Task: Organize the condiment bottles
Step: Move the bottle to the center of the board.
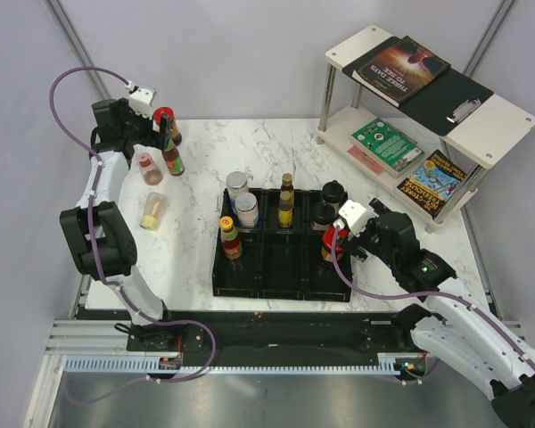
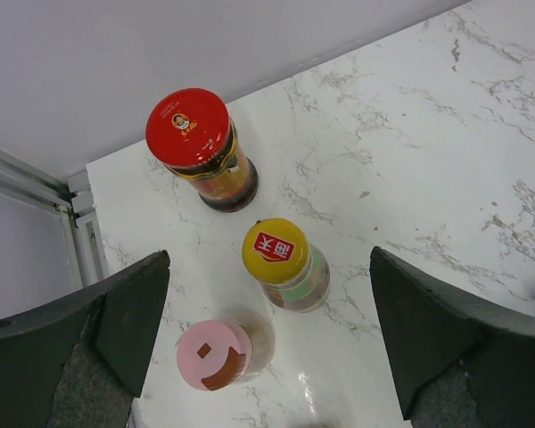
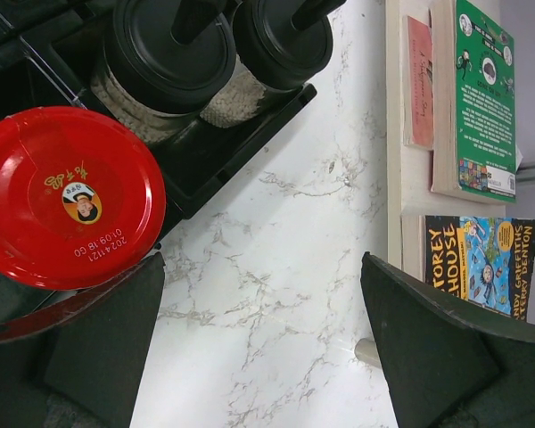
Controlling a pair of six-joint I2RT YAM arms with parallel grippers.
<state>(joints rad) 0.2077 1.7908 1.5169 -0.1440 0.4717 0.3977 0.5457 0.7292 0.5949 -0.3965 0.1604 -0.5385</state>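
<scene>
The right gripper (image 3: 266, 343) hangs wide open, one finger just beside a red-capped jar (image 3: 67, 196) standing in the black tray (image 1: 281, 278) near two black-lidded jars (image 3: 169, 53). In the table's far left corner, the left gripper (image 2: 267, 330) is spread open and empty over a second red-capped jar (image 2: 189, 129), a yellow-capped bottle (image 2: 276, 252) and a pink-lidded shaker (image 2: 214, 355) on the marble table (image 2: 428, 134).

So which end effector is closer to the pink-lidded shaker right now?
Left. The left end effector hovers open over the pink-lidded shaker near the table's far left corner; the right end effector is well away, by the red-capped jar in the black tray.
</scene>
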